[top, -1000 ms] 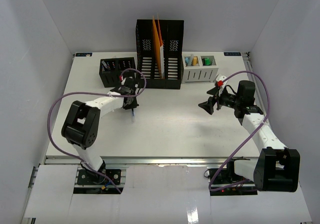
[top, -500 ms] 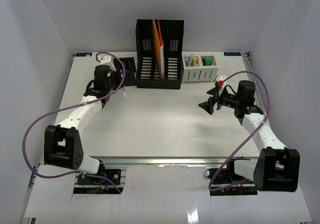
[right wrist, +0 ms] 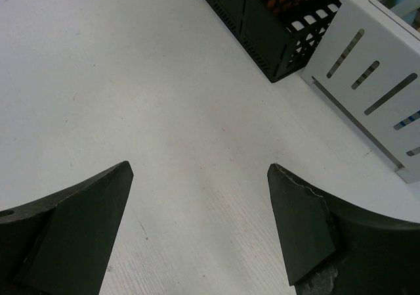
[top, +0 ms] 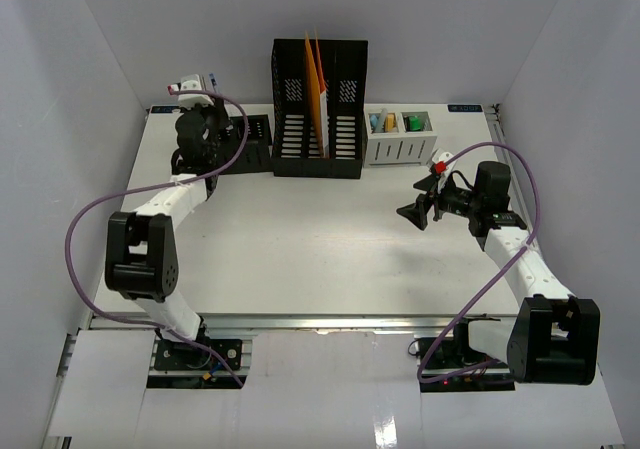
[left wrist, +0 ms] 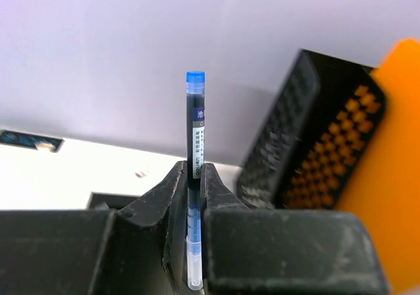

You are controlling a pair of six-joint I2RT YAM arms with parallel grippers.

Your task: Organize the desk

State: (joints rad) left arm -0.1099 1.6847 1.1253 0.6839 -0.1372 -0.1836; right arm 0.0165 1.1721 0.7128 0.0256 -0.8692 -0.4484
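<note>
Top view: left arm has swung from desk (top: 330,249) centre to back-left of file rack (top: 320,109). Left gripper (top: 197,99) now raised above small black tray (top: 255,134) just left of rack. Right gripper (top: 412,212) right of rack, unmoved.

Left wrist: jaws clamped on blue-capped pen (left wrist: 195,137), upright, rack to its right.

Right wrist: jaws spread wide, nothing between, bare desk below, rack beyond.

Prob. pen abt to go in tray; drop not yet done.
</note>
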